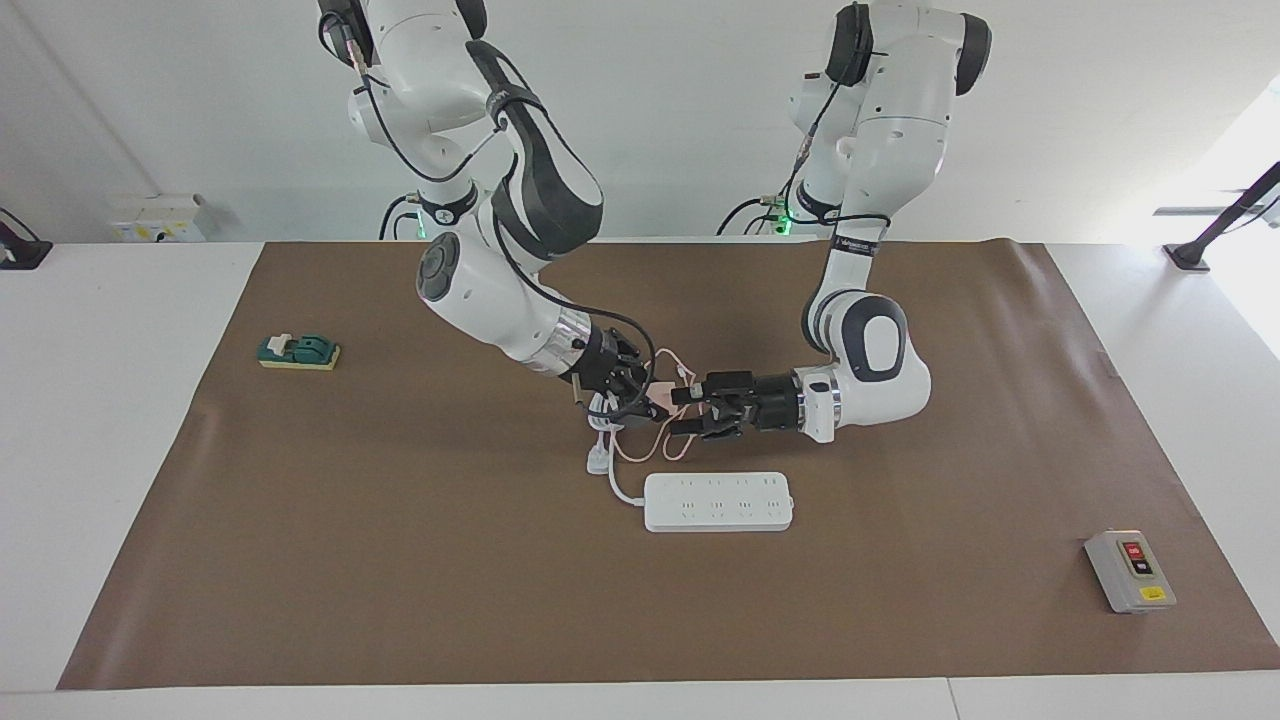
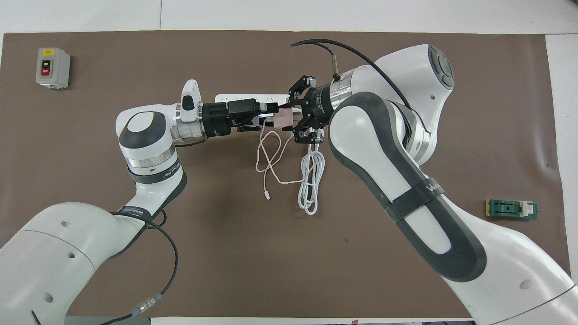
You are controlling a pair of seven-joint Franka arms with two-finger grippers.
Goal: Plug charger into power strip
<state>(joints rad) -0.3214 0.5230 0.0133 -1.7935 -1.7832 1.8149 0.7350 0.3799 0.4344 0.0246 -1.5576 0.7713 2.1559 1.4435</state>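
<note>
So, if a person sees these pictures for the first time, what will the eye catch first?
Most likely the two grippers meeting in mid-air near the middle of the brown mat: the right gripper holds, and the open left gripper reaches around, the small pink charger, whose thin cable hangs in loops to the mat. Just below them lies the white power strip, with nothing plugged into it. A grey button box sits apart toward the left arm's end.
</note>
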